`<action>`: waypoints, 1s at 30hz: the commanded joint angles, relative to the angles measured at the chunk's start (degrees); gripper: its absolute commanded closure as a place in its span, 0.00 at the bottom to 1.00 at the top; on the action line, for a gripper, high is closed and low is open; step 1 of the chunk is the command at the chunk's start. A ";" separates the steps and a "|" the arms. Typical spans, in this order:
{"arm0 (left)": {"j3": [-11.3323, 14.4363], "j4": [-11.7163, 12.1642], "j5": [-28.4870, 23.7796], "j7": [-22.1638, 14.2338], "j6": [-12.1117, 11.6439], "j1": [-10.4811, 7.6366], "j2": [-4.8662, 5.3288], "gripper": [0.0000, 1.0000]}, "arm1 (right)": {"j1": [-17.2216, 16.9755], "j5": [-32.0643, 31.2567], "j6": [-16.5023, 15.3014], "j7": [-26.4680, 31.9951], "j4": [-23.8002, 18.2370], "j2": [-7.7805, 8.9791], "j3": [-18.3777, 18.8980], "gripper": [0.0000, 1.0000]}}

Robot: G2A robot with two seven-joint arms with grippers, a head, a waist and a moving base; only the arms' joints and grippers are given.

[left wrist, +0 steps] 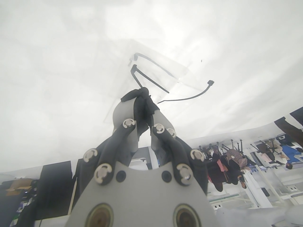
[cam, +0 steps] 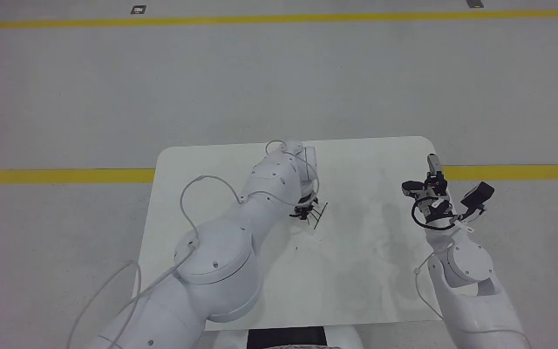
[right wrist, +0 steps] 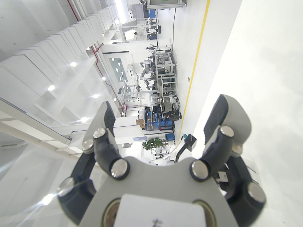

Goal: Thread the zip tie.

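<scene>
The zip tie (left wrist: 151, 80) is pinched in the left pincer (left wrist: 142, 93), whose fingertips are pressed together on it, low over the table (cam: 375, 279) near its middle. From the pinch the tie runs to a sharp bend and folds back as a second strand, so that a narrow V is formed. Which end carries the head cannot be told. In the top view its long axis is laid obliquely, away from the robot and toward its right. A loose tie (left wrist: 189, 98) is seen flat on the table just beside the pincer, apart from the held one, with its head at the end farther from the fingertips.

The right pincer (right wrist: 164, 102) is spread wide and nothing is held in it. It is placed at the table's right edge, well apart from the zip tie, and is pointed out toward the room rather than at the table.

The coming move is judged to turn on this: the zip tie lies to the left of the right pincer, and the left arm is much the nearer. For threading, a free end would probably have to be taken by the right pincer, once it is brought across and lined up with the oblique axis. So thin a strand may well be missed.
</scene>
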 commanded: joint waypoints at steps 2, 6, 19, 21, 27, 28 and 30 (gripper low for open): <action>-0.21 0.00 0.34 0.07 0.00 0.10 -0.01 0.85 | 0.00 0.00 0.00 0.00 0.00 0.00 0.00 0.00; -0.51 0.00 0.76 0.02 0.00 0.14 -0.01 0.87 | 0.00 0.00 0.00 0.00 0.00 0.00 0.00 0.00; -1.59 0.00 2.47 -1.16 0.00 -0.04 -0.15 1.00 | 0.00 0.00 0.00 0.00 0.00 0.00 0.00 0.00; -1.71 0.00 2.80 -1.22 0.00 0.04 -0.12 0.98 | 0.00 0.00 0.00 0.00 0.00 0.00 0.00 0.00; -2.10 0.00 3.82 -1.16 0.00 0.10 -0.13 0.81 | 0.00 0.00 0.00 0.00 0.00 0.00 0.00 0.00; -2.21 0.00 3.96 -1.11 0.00 0.10 -0.14 0.80 | 0.00 0.00 0.00 0.00 0.00 0.00 0.00 0.00; -2.41 0.00 4.11 -1.00 0.00 0.08 -0.14 0.79 | 0.00 0.00 0.00 0.00 0.00 0.00 0.00 0.00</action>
